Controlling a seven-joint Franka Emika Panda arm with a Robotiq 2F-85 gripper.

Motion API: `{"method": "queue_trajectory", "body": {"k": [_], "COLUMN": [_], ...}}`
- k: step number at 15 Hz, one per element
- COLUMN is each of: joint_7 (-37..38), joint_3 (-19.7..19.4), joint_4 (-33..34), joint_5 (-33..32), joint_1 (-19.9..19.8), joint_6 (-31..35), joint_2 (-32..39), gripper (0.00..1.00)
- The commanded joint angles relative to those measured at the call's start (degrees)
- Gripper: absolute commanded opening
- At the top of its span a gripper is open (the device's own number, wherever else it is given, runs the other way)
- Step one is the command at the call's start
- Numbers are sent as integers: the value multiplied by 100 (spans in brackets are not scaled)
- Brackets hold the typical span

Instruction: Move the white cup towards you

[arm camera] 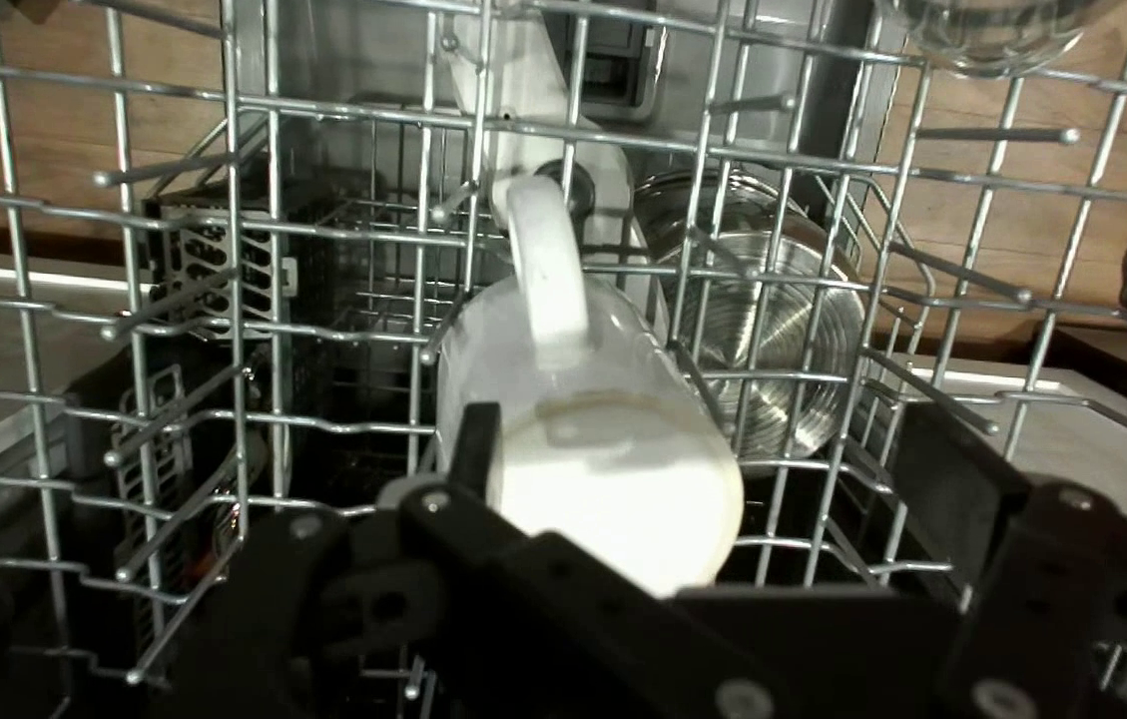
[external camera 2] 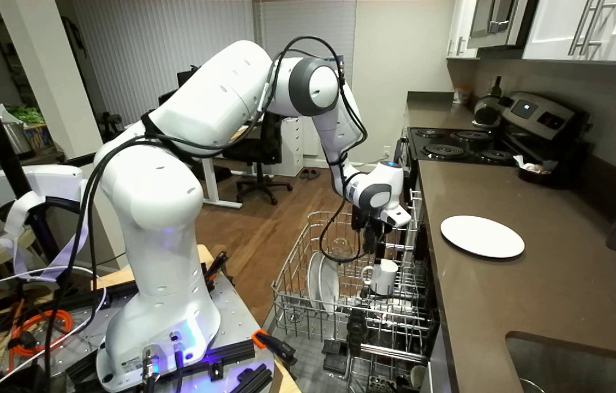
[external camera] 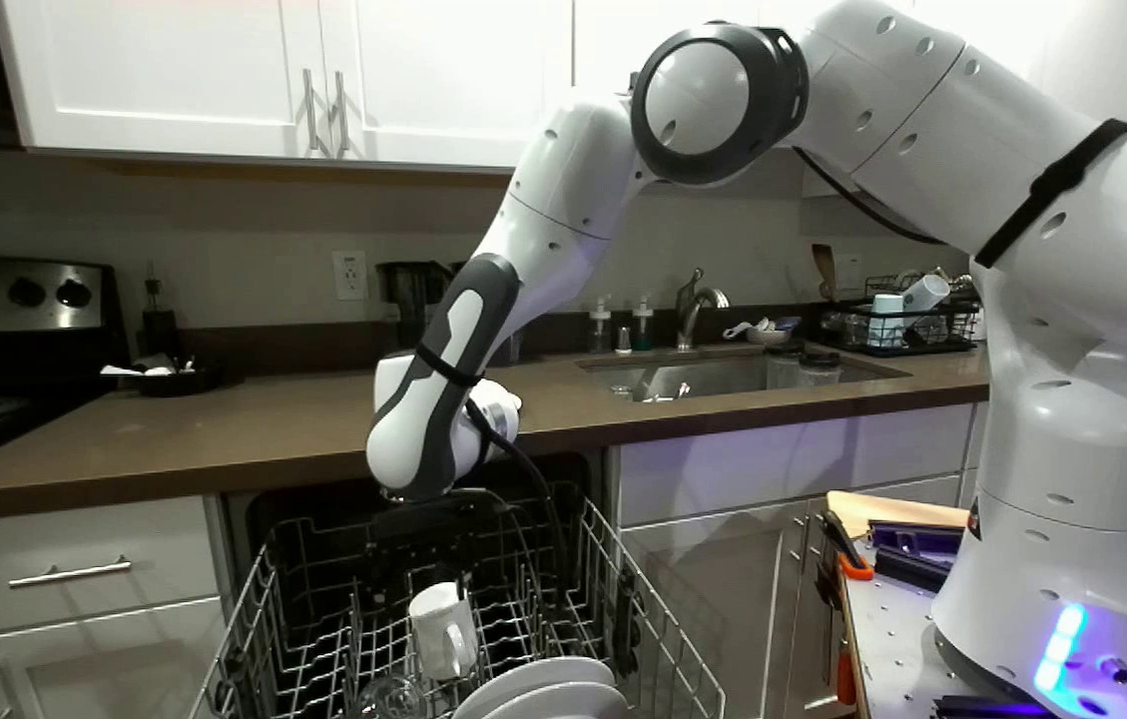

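White cup [arm camera: 608, 439] between parted jaws

Up high it's almost too bright to look at: the white wall cabinets [external camera: 164, 60] bleach out along the top, yet the kitchen wall [external camera: 254, 230] just beneath sits in brown shadow, and the dishwasher opening [external camera: 313, 496] drops nearly to black. A blue-white light strip [external camera: 1060, 649] blazes on the robot base [external camera: 1122, 609], and a violet tint lies on the cabinet front [external camera: 783, 459] below the countertop [external camera: 254, 424]. In an exterior view the round plate [external camera 2: 482, 236] glares flat white. In the wrist view the bottom of the white mug [arm camera: 613, 489] burns out, while the black gripper [arm camera: 710, 459] sinks to soft-edged near-silhouette.
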Motion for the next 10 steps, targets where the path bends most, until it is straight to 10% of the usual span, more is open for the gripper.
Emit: {"method": "queue_trajectory", "body": {"k": [1,10], "joint_7": [236,287], "joint_3": [-188,-144], "joint_4": [-300,-146], "joint_5": [-40,-90], "joint_1": [223,183], "joint_6": [-273,-673], "joint_2": [-349,-325], "gripper": [100,100]}}
